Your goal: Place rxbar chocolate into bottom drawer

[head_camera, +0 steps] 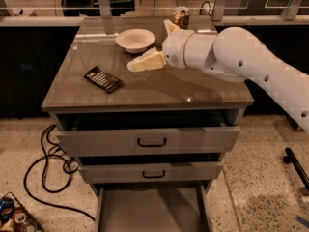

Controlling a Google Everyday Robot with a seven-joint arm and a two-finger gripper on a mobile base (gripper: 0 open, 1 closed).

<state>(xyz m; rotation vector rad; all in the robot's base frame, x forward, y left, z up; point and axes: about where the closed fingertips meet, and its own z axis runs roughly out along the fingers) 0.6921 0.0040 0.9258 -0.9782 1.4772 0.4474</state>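
The rxbar chocolate (103,79), a flat black bar with white lettering, lies on the left part of the cabinet top. My gripper (147,44) hovers over the middle of the top, to the right of the bar and apart from it. Its fingers are spread open and hold nothing; the lower finger (145,62) points left toward the bar. The bottom drawer (149,211) is pulled out at the foot of the cabinet, and its plain grey floor shows.
A white bowl (135,39) sits at the back of the top, just behind my gripper. A brown drink can (181,17) stands at the back right. The top drawer (151,140) and middle drawer (153,172) stand slightly ajar. Black cables (48,168) lie on the floor at left.
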